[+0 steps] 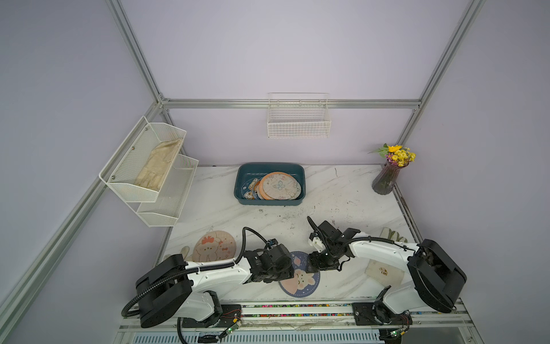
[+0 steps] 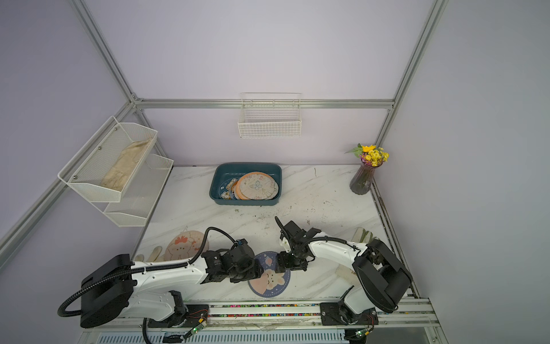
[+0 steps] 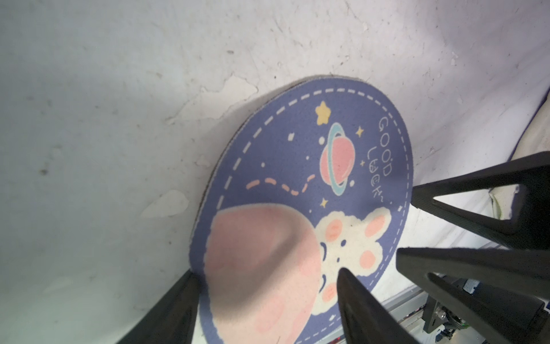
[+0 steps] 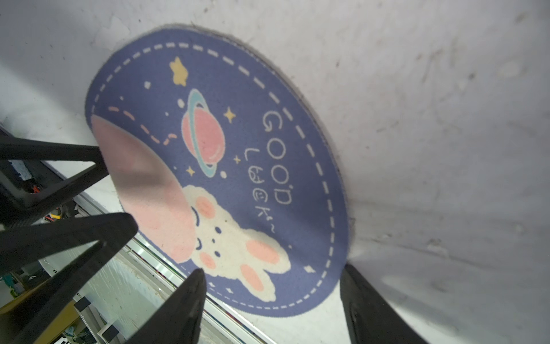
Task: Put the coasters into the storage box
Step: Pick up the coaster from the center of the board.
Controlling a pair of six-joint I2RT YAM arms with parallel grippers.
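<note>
A purple-blue coaster (image 1: 301, 281) printed with a white rabbit and a pink planet lies flat at the table's front edge. My left gripper (image 3: 268, 286) is open at its left side, one finger over the print and the other on the table beside the rim. My right gripper (image 4: 272, 269) is open at the opposite side, its fingers straddling the coaster's edge. Neither holds anything. A beige coaster (image 1: 214, 245) with a cartoon animal lies front left, partly behind my left arm. The teal storage box (image 1: 269, 164) at the back holds several coasters, a butterfly one (image 1: 279, 186) on top.
Cream gloves lie front left (image 1: 184, 251) and front right (image 1: 393, 235), and a cream cloth (image 1: 384, 271) lies under my right arm. A vase of flowers (image 1: 387, 178) stands back right. White mesh shelves (image 1: 166, 205) hang on the left wall and a wire basket (image 1: 299, 128) on the back wall.
</note>
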